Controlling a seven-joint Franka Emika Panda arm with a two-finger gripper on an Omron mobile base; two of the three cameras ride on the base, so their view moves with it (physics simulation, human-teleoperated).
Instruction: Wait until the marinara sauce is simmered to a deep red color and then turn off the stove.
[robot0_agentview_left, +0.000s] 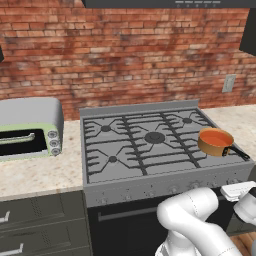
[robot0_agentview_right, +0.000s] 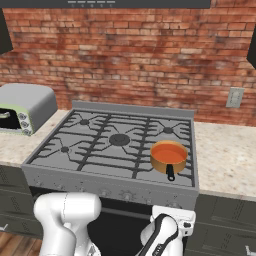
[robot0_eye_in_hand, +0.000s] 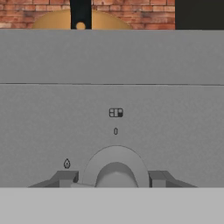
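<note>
Robot gripper (robot0_eye_in_hand: 116, 178) on a knob (robot0_eye_in_hand: 116, 168) at the stove (robot0_agentview_left: 165, 187) front, a saucepan (robot0_agentview_right: 169, 157) of marinara sauce (robot0_agentview_right: 169, 151) simmering above.

The knob looks small, rigid and smooth, best pinched across its raised centre and twisted. The fingers (robot0_eye_in_hand: 65, 178) sit on either side of it, spread wide open. The orange-red sauce sits on the front right burner.

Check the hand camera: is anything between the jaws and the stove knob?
Nothing visible is in the way. The gripper sits right at the knob on the stove front panel, one finger on each side of it. Whether they actually touch the knob cannot be told. The saucepan is above, on the front right burner.
</note>
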